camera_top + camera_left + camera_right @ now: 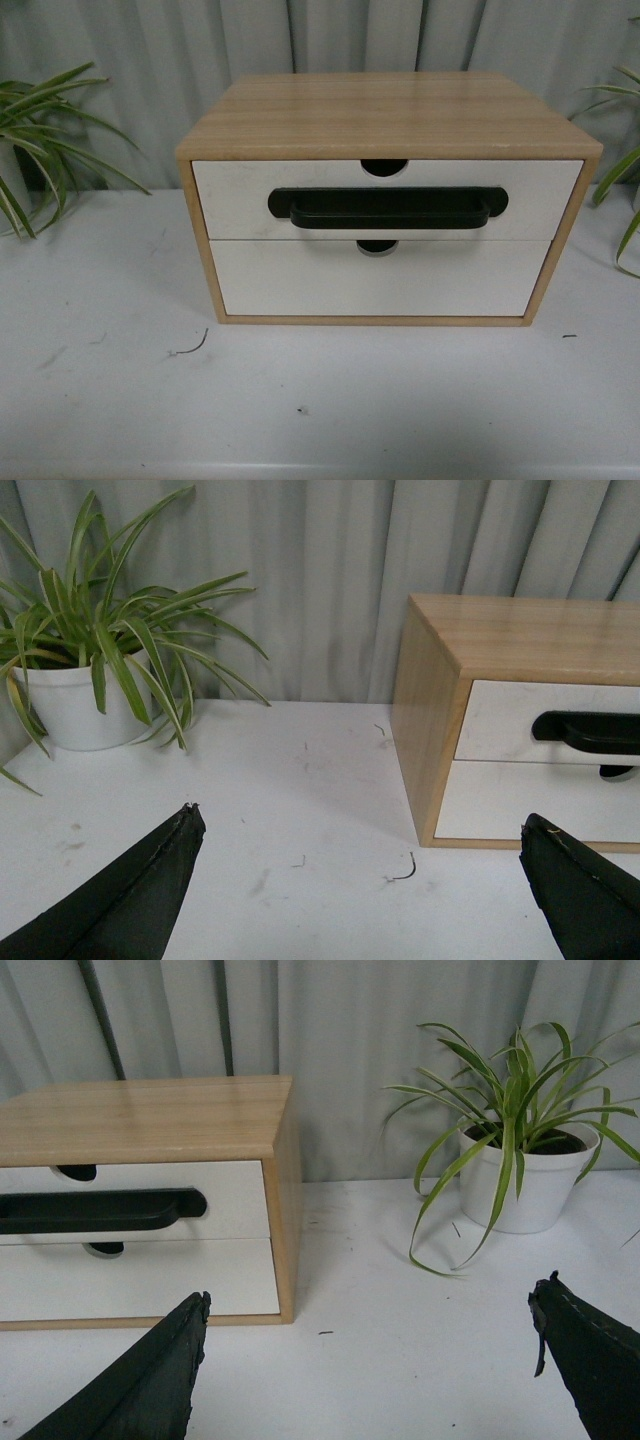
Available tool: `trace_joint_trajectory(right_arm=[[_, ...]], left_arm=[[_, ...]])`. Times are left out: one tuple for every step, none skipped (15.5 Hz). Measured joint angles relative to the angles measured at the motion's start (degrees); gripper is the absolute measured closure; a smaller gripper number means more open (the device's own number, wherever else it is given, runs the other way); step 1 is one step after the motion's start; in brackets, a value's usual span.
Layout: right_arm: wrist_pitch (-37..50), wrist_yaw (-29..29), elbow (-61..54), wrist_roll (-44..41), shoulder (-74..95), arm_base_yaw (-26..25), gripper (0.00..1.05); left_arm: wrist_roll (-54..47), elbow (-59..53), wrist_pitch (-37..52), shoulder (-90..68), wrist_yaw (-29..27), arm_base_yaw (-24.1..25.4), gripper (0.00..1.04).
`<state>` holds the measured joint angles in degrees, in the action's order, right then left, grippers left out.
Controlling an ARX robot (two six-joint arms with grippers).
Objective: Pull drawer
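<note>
A wooden cabinet stands on the white table. Its upper drawer has a white front, a long black bar handle and a semicircular notch in its top edge; the front sits flush in the cabinet. Neither gripper shows in the front view. My left gripper is open over bare table, to the cabinet's left, with the drawer and its handle ahead. My right gripper is open to the cabinet's right, with the drawer and handle in sight.
Below it sits a plain white drawer front without a handle. Potted plants stand on both sides: one left of the cabinet, one right. Grey curtain hangs behind. A small dark wire scrap lies on the table.
</note>
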<state>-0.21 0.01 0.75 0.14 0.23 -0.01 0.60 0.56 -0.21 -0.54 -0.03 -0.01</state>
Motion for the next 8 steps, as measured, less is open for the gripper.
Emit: trace_joint_trajectory(right_arm=[[0.0, 0.0, 0.0, 0.0, 0.0, 0.0, 0.06], [0.0, 0.0, 0.0, 0.0, 0.0, 0.0, 0.06], [0.0, 0.0, 0.0, 0.0, 0.0, 0.0, 0.06], [0.0, 0.0, 0.0, 0.0, 0.0, 0.0, 0.06], [0.0, 0.0, 0.0, 0.0, 0.0, 0.0, 0.06], [0.0, 0.0, 0.0, 0.0, 0.0, 0.0, 0.06], [0.0, 0.0, 0.0, 0.0, 0.0, 0.0, 0.06], [0.0, 0.0, 0.0, 0.0, 0.0, 0.0, 0.06]], left_arm=[[0.0, 0.0, 0.0, 0.0, 0.0, 0.0, 0.07], [0.0, 0.0, 0.0, 0.0, 0.0, 0.0, 0.07], [0.0, 0.0, 0.0, 0.0, 0.0, 0.0, 0.07], [0.0, 0.0, 0.0, 0.0, 0.0, 0.0, 0.07], [0.0, 0.0, 0.0, 0.0, 0.0, 0.0, 0.07], [0.0, 0.0, 0.0, 0.0, 0.0, 0.0, 0.07], [0.0, 0.0, 0.0, 0.0, 0.0, 0.0, 0.07], [0.0, 0.0, 0.0, 0.0, 0.0, 0.0, 0.07]])
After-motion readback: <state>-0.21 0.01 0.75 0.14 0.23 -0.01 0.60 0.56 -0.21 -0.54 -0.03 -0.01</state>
